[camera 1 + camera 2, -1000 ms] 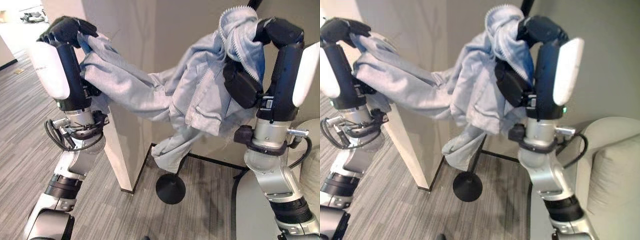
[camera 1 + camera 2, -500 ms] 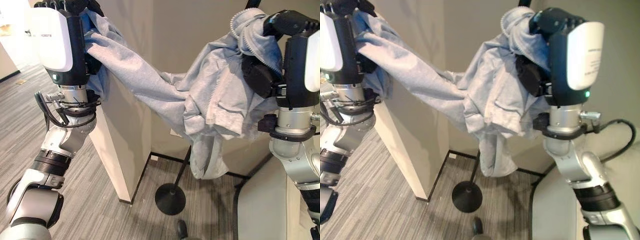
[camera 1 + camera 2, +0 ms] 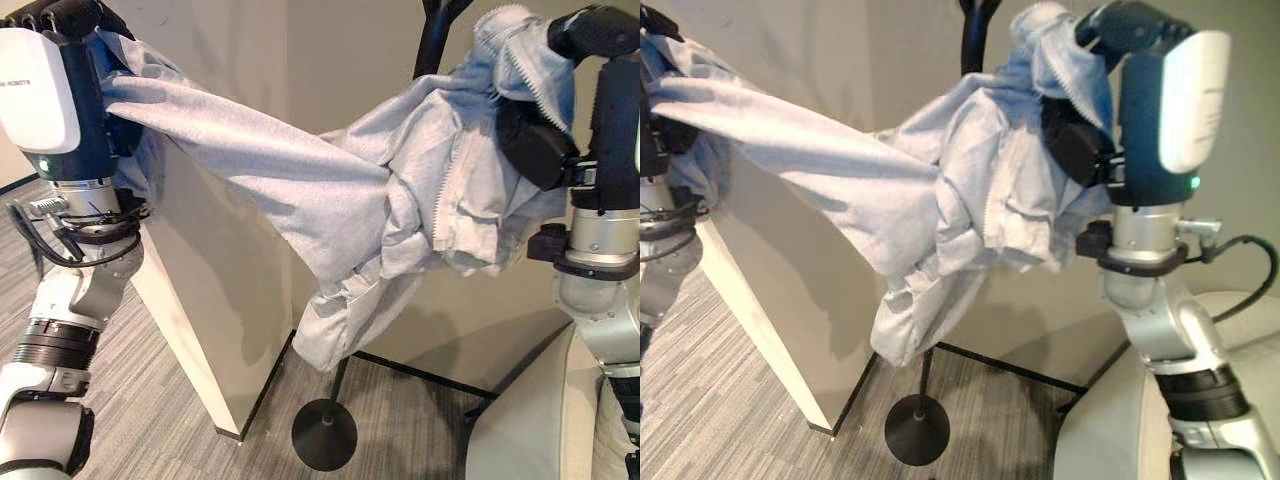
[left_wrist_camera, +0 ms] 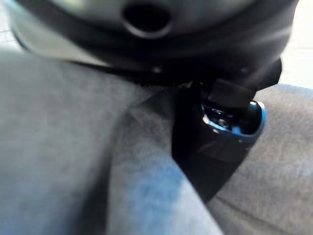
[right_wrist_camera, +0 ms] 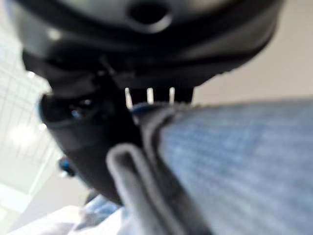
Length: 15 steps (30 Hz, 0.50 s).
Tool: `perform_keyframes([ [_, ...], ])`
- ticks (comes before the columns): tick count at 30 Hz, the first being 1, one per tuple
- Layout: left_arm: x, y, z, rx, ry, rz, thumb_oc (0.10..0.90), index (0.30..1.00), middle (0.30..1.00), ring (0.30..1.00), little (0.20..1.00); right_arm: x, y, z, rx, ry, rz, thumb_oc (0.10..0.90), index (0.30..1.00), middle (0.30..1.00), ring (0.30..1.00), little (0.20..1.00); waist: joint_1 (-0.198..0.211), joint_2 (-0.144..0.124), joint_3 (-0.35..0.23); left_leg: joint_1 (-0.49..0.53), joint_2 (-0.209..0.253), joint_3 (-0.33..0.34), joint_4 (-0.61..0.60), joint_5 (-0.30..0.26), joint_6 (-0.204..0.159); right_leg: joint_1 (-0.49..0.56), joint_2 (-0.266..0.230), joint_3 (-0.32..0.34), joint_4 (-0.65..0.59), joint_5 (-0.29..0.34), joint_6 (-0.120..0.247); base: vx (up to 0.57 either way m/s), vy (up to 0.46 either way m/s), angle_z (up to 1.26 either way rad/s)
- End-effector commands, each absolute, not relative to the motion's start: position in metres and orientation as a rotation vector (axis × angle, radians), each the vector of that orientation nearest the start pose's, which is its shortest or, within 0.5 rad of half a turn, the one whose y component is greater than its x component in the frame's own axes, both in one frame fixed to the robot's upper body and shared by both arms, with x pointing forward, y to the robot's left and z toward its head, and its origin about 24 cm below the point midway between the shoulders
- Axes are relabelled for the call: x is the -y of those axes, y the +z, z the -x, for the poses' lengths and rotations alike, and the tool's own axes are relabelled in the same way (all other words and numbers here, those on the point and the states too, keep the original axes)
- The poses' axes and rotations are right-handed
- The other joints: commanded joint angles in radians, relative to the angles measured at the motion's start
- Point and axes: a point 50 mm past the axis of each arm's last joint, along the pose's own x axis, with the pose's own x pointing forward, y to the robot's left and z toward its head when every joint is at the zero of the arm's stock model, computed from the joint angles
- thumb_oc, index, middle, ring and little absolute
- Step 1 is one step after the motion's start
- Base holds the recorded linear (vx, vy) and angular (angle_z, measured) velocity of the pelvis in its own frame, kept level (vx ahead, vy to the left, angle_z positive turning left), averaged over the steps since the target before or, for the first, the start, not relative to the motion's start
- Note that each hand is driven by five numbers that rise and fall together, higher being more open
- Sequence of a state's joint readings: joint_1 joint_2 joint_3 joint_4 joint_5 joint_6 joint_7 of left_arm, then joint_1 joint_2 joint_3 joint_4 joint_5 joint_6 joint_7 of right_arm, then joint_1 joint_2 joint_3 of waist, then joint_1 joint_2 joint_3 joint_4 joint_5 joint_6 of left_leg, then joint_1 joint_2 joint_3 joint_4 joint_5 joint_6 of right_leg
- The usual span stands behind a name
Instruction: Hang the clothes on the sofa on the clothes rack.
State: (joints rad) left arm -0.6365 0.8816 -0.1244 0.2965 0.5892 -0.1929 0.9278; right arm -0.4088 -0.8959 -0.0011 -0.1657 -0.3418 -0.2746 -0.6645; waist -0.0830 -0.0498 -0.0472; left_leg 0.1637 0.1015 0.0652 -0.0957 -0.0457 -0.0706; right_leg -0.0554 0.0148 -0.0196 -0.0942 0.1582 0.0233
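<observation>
Grey zip hoodie (image 3: 400,210) now hanging stretched in air between both hands, raised higher than a second ago. Left hand (image 3: 70,15) gripping sleeve, right hand (image 3: 600,25) clenching collar, probably nearing black rack pole (image 3: 437,35); hooking next.

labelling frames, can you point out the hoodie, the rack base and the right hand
hoodie (image 3: 300,190), left eye view, on the stretched sleeve
rack base (image 3: 324,434), left eye view, on the round black foot
right hand (image 3: 1130,25), right eye view, on the dark knuckles gripping the collar
</observation>
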Motion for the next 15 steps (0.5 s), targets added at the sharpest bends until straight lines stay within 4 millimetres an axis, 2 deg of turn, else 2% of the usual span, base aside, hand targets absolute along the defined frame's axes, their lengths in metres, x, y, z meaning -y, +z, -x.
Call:
perform_keyframes([
  [1, -0.311, 0.311, -0.288, 1.072, 1.033, -1.26, 0.4, 0.3, 0.3, 0.3, 0.3, 0.261, 0.322, -0.241, 1.31, -0.707, 0.844, 0.4, 0.3, 0.3, 0.3, 0.3, -0.006, 0.02, -0.099, -0.005, 0.005, 0.029, 0.008, -0.033, -0.003, 0.1, -0.077, 0.031, 0.007, -0.141, 0.111, 0.03, 0.004, 0.0],
  [5, -0.326, 0.316, -0.28, 1.037, 1.084, -1.32, 0.4, 0.3, 0.3, 0.3, 0.3, 0.277, 0.324, -0.236, 1.29, -0.79, 0.844, 0.4, 0.3, 0.3, 0.3, 0.3, -0.005, 0.023, -0.098, -0.005, 0.007, 0.035, 0.008, -0.035, -0.005, 0.1, -0.079, 0.035, 0.007, -0.142, 0.112, 0.0, 0.0, 0.0],
  [8, -0.331, 0.305, -0.281, 0.987, 1.072, -1.331, 0.4, 0.3, 0.3, 0.3, 0.3, 0.284, 0.32, -0.235, 1.265, -0.814, 0.856, 0.4, 0.3, 0.3, 0.3, 0.3, -0.009, 0.027, -0.095, -0.006, 0.006, 0.037, 0.008, -0.036, -0.004, 0.099, -0.08, 0.036, 0.007, -0.14, 0.113, 0.0, 0.0, 0.0],
  [11, -0.332, 0.284, -0.289, 0.909, 1.019, -1.321, 0.4, 0.3, 0.3, 0.3, 0.3, 0.291, 0.308, -0.236, 1.207, -0.836, 0.872, 0.4, 0.3, 0.3, 0.3, 0.3, -0.016, 0.029, -0.09, -0.006, 0.006, 0.037, 0.008, -0.037, -0.002, 0.098, -0.08, 0.039, 0.007, -0.139, 0.112, 0.0, 0.0, 0.0],
  [14, -0.324, 0.253, -0.298, 0.834, 0.918, -1.297, 0.4, 0.3, 0.3, 0.3, 0.3, 0.301, 0.285, -0.238, 1.104, -0.819, 0.86, 0.4, 0.3, 0.3, 0.3, 0.3, -0.02, 0.03, -0.082, -0.006, 0.004, 0.037, 0.008, -0.037, -0.001, 0.097, -0.082, 0.041, 0.007, -0.136, 0.111, -0.01, -0.001, 0.0],
  [15, -0.318, 0.225, -0.302, 0.767, 0.851, -1.244, 0.4, 0.3, 0.3, 0.3, 0.3, 0.305, 0.265, -0.239, 1.019, -0.791, 0.821, 0.4, 0.3, 0.3, 0.3, 0.3, -0.027, 0.028, -0.068, -0.007, 0.003, 0.041, 0.008, -0.03, 0.0, 0.094, -0.084, 0.043, 0.007, -0.128, 0.109, 0.0, 0.0, 0.0],
])
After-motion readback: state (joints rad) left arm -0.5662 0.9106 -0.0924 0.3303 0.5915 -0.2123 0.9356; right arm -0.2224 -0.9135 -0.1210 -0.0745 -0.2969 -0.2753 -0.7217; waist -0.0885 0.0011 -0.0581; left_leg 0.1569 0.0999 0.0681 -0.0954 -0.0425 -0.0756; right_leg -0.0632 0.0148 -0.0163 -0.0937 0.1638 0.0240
